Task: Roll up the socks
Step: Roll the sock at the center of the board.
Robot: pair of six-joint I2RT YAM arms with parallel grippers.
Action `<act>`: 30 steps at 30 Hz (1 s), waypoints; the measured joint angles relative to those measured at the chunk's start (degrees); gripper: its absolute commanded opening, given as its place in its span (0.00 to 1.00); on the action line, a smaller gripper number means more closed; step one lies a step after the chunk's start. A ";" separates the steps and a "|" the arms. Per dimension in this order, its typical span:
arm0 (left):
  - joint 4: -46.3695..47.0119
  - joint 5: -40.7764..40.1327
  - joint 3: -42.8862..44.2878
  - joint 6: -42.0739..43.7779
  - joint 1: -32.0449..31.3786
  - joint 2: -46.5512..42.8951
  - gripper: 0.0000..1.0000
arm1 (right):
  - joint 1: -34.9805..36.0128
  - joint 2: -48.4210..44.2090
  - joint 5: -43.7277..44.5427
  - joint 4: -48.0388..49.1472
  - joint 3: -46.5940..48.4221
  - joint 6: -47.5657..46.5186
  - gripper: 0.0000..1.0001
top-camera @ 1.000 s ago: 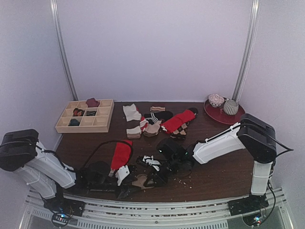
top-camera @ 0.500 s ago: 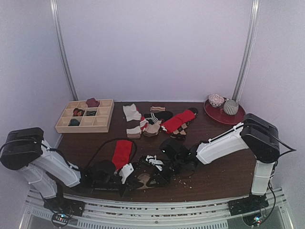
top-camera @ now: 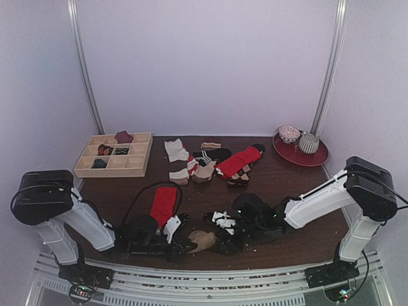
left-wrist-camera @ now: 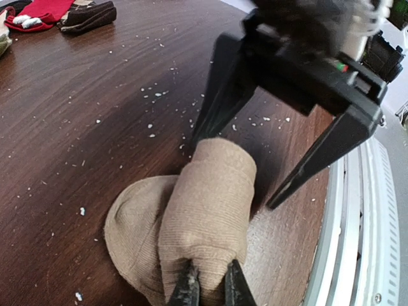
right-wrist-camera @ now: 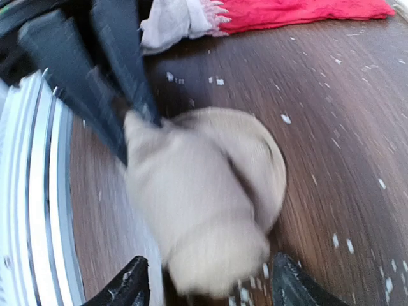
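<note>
The light tan sock [left-wrist-camera: 207, 217] lies rolled into a thick bundle on the dark wooden table near its front edge, small in the top view [top-camera: 203, 241]. My left gripper [left-wrist-camera: 210, 290] is shut on a fold of fabric at the roll's near end. My right gripper [right-wrist-camera: 210, 290] is open, its fingers [left-wrist-camera: 220, 89] standing astride the roll's other end without pinching it. In the right wrist view the tan sock [right-wrist-camera: 204, 191] is blurred. The red sock [top-camera: 164, 205] with its cream end [right-wrist-camera: 172, 22] lies flat behind, free of both grippers.
A wooden compartment tray [top-camera: 115, 155] with balled socks sits at the back left. Other socks [top-camera: 210, 162] lie in a pile at the back centre. A red plate [top-camera: 322, 156] with two bowls is at the back right. The metal rail [left-wrist-camera: 357, 223] borders the table's front edge.
My right gripper has opened and moved to the right. My left gripper has shut on the tan sock, and the roll now shows between the two grippers.
</note>
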 measured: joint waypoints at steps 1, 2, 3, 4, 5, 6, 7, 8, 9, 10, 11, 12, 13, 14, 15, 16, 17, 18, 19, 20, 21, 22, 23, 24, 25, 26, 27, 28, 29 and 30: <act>0.46 0.17 0.11 -0.31 0.00 0.39 0.03 | 0.20 -2.23 1.40 1.29 -2.64 -1.07 0.70; 0.83 0.35 0.22 -0.50 0.00 0.72 0.03 | 0.61 -4.39 2.67 2.60 -4.87 -2.67 0.72; 1.03 0.48 0.35 -0.68 0.00 0.94 0.03 | 0.96 -6.32 4.35 4.04 -6.60 -4.59 0.73; 1.09 0.59 0.46 -0.83 0.00 1.05 0.03 | 1.64 -7.96 5.86 5.49 -7.91 -6.47 0.73; 1.11 0.66 0.46 -0.90 0.00 1.09 0.03 | 2.78 -9.46 7.50 7.08 -9.03 -8.50 0.74; 1.11 0.70 0.46 -0.92 0.00 1.09 0.03 | 4.20 -10.64 8.81 8.70 -9.90 -11.08 0.74; 1.11 0.72 0.46 -0.92 0.00 1.09 0.03 | 5.27 -11.28 9.92 9.73 -10.29 -12.66 0.74; 1.09 0.74 0.46 -0.92 0.00 1.09 0.03 | 6.36 -11.65 10.99 10.62 -10.45 -14.80 0.74; 1.09 0.74 0.46 -0.92 0.00 1.07 0.03 | 7.19 -11.63 11.56 11.41 -10.43 -16.50 0.74; 1.09 0.74 0.46 -0.92 0.00 1.07 0.03 | 7.63 -11.50 11.98 11.65 -10.25 -18.12 0.74; 1.05 0.76 0.46 -0.92 0.00 1.07 0.03 | 7.72 -11.15 12.31 11.65 -9.97 -20.00 0.73; 1.05 0.76 0.46 -0.92 0.00 1.07 0.03 | 7.72 -10.51 12.66 11.37 -9.40 -21.29 0.73; 1.03 0.76 0.46 -0.92 0.00 1.05 0.03 | 7.72 -9.51 12.96 11.02 -8.61 -22.86 0.73; 1.01 0.79 0.46 -0.92 0.00 1.05 0.03 | 7.72 -8.50 13.20 10.73 -7.85 -23.76 0.72; 0.98 0.79 0.46 -0.92 0.00 1.03 0.03 | 7.74 -7.17 13.57 10.36 -6.75 -24.74 0.72; 0.98 0.79 0.46 -0.92 0.00 1.03 0.03 | 7.72 -5.79 13.94 10.23 -5.88 -25.44 0.72; 0.98 0.79 0.46 -0.92 0.00 1.05 0.03 | 7.74 -4.85 14.32 10.21 -5.38 -26.01 0.71; 0.98 0.81 0.46 -0.92 0.00 1.03 0.03 | 7.74 -3.93 14.62 10.23 -5.07 -26.58 0.71; 0.98 0.83 0.46 -0.92 0.00 1.03 0.03 | 7.74 -3.15 14.82 10.23 -4.92 -26.93 0.70; 0.98 0.83 0.46 -0.92 0.00 1.03 0.03 | 7.74 -2.51 14.88 10.16 -4.85 -27.26 0.69; 0.98 0.87 0.46 -0.92 0.00 1.05 0.03 | 7.74 -1.95 14.95 10.10 -4.72 -27.54 0.68; 0.96 0.92 0.46 -0.92 0.02 1.05 0.03 | 7.74 -1.38 15.08 9.94 -4.46 -27.65 0.66; 0.96 0.98 0.46 -0.92 0.07 1.05 0.03 | 7.74 -0.92 15.21 9.79 -4.15 -27.74 0.62; 0.96 1.03 0.46 -0.92 0.07 1.05 0.03 | 7.74 -0.22 15.28 9.46 -3.56 -27.65 0.60; 0.94 1.07 0.46 -0.92 0.09 1.05 0.03 | 7.74 0.20 15.30 9.46 -3.13 -27.67 0.60; 0.94 1.14 0.46 -0.92 0.11 1.03 0.03 | 7.72 0.55 15.39 9.25 -2.62 -27.63 0.60; 0.94 1.16 0.46 -0.92 0.11 1.05 0.03 | 7.74 0.76 15.41 9.22 -2.47 -27.43 0.61; 0.94 1.18 0.46 -0.92 0.11 1.05 0.03 | 7.74 0.79 15.43 9.22 -2.49 -27.19 0.62; 0.98 1.22 0.46 -0.90 0.11 1.11 0.03 | 7.78 0.76 15.50 9.25 -2.49 -26.97 0.64; 1.07 1.36 0.52 -0.92 0.11 1.20 0.03 | 7.85 0.70 15.85 9.57 -2.71 -26.77 0.65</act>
